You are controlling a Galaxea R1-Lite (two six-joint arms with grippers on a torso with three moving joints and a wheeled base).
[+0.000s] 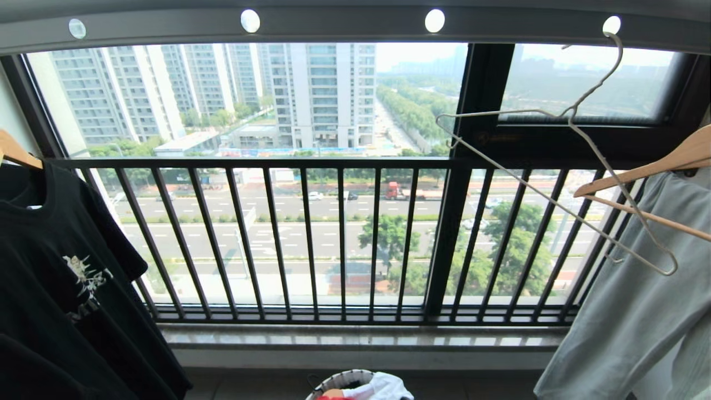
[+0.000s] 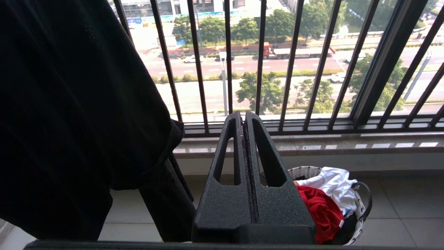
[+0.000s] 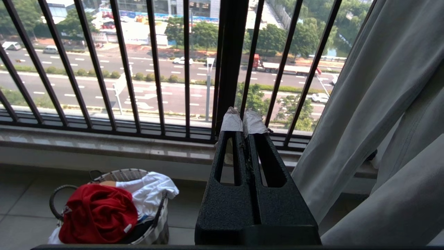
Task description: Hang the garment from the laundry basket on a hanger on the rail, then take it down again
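The red garment (image 3: 99,213) lies crumpled in the laundry basket (image 3: 133,173) on the floor below the window sill, with white cloth (image 3: 149,192) beside it. The left wrist view shows the garment (image 2: 321,211) and the basket (image 2: 307,171) too. The basket's rim (image 1: 339,380) and some of the cloth in it peek into the bottom of the head view. The thin wire hanger (image 1: 561,161) hangs empty from the grey rail (image 1: 344,25) at the upper right. My left gripper (image 2: 242,116) is shut and empty, up beside the basket. With its taped tips together, my right gripper (image 3: 244,118) is shut and empty.
A black printed T-shirt (image 1: 61,278) hangs on a wooden hanger at the left. A pale grey-green garment (image 1: 639,311) hangs on a wooden hanger (image 1: 655,166) at the right. The black railing (image 1: 344,239) of vertical bars fronts the window above the stone sill (image 1: 355,339).
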